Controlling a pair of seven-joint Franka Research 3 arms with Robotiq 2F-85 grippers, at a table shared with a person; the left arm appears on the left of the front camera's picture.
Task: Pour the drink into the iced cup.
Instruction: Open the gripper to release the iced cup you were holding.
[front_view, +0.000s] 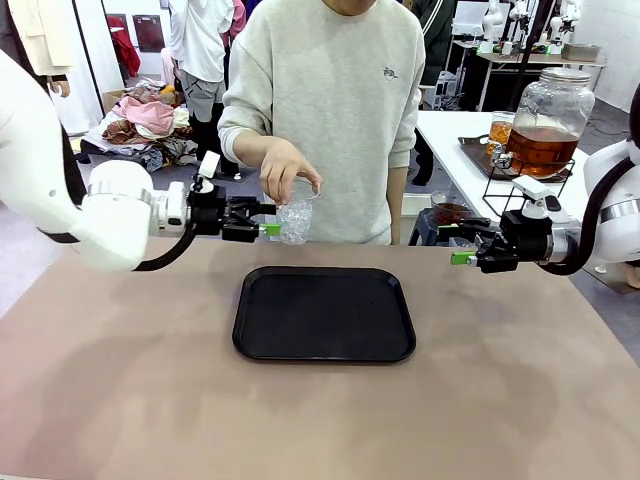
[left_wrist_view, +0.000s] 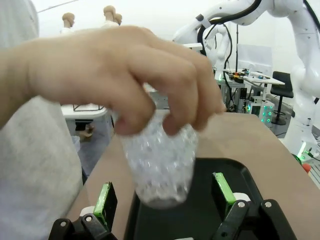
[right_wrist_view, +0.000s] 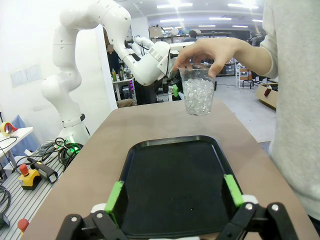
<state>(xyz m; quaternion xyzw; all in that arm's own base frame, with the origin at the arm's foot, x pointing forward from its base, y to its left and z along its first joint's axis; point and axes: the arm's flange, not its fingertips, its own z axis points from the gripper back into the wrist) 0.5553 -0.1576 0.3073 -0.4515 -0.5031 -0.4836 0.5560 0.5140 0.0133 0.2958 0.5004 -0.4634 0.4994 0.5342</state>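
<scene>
Holding an iced cup (front_view: 295, 222) by its rim, the person's hand (front_view: 290, 172) presents it just past the far edge of the black tray (front_view: 324, 313), at the tip of the left gripper (front_view: 268, 229).

- Left gripper: fingers spread wide, gripping nothing. In the left wrist view the cup (left_wrist_view: 159, 162) hangs between the two green pads (left_wrist_view: 104, 204), clear of both, its base above the tray's far rim. The hand covers the cup's mouth.
- Right gripper (front_view: 460, 244): also spread open and empty, hovering above the surface (front_view: 120, 380) to the right of the tray, well apart from the cup. Its wrist view looks down the tray toward the cup (right_wrist_view: 198, 94) and the hand (right_wrist_view: 210, 52).
- The drink: amber liquid sits in a large glass dispenser jar (front_view: 546, 120) on a stand at a side table behind the right arm. A small cup (front_view: 500, 130) of similar colour stands beside it; too small to be sure of its contents.

Judgement: handover stage, no pour begun.

Risks from here:
- The thin clear cup may buckle if the pads close hard, spilling ice.
- Closing while the person's fingers wrap the rim could pinch them.
- If the person lets go before the pads bite, the cup drops onto the tray.
- The cup looks slightly tilted in the wrist view, so an uneven grip may tip it.
</scene>
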